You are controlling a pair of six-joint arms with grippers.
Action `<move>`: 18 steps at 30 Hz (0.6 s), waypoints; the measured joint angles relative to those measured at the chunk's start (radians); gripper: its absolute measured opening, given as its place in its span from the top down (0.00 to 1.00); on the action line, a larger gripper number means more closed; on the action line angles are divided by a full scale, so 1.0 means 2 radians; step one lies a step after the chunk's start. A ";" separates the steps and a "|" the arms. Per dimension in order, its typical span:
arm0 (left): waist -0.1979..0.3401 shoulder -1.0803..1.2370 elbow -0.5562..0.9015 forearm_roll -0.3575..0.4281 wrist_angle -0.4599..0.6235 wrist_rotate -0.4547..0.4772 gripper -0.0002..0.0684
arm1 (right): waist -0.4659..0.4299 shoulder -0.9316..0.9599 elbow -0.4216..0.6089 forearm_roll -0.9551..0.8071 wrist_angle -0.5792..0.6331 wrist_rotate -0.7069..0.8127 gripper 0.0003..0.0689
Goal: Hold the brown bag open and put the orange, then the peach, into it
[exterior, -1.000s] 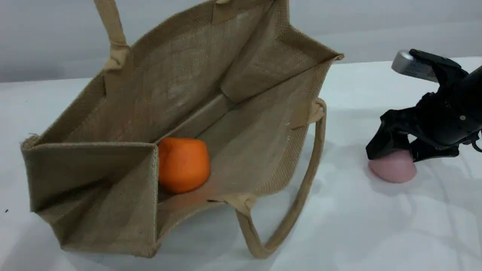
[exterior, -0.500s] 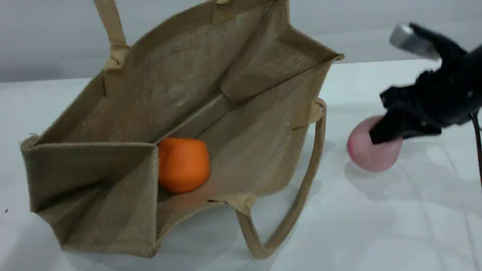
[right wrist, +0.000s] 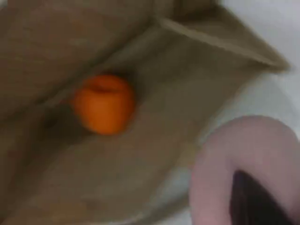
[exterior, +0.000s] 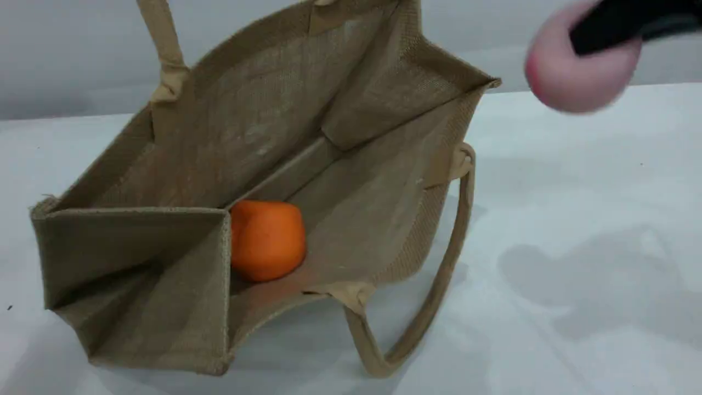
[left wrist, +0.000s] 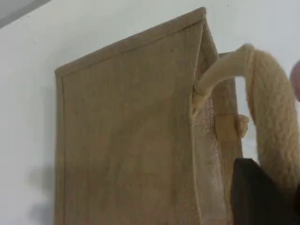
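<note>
While the brown bag [exterior: 247, 120] lies on its side, mouth open toward the camera:
left gripper [left wrist: 255, 194]: out of the scene view; in the wrist view, fingers pressed together on the upper handle [exterior: 162, 44], which runs up to the top edge
bag: left and centre, resting on the table [exterior: 548, 274]
orange [exterior: 267, 240]: inside the bag, on the lower wall, centre-left
lower handle [exterior: 433, 296]: loop flat on the table, bottom centre
peach [exterior: 576, 77]: upper right, in the air, outside the bag, blurred
right gripper [exterior: 620, 22]: top right corner, clamped on the peach
</note>
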 joint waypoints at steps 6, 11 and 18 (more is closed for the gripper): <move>0.000 0.000 0.000 0.000 0.000 0.000 0.89 | 0.055 0.017 0.000 0.135 0.005 -0.068 0.96; 0.000 0.000 0.000 0.000 0.000 0.000 0.89 | 0.134 0.049 0.000 0.232 -0.051 -0.123 0.96; 0.000 0.000 0.000 0.000 0.000 0.000 0.89 | 0.216 0.118 -0.009 0.339 -0.108 -0.236 0.96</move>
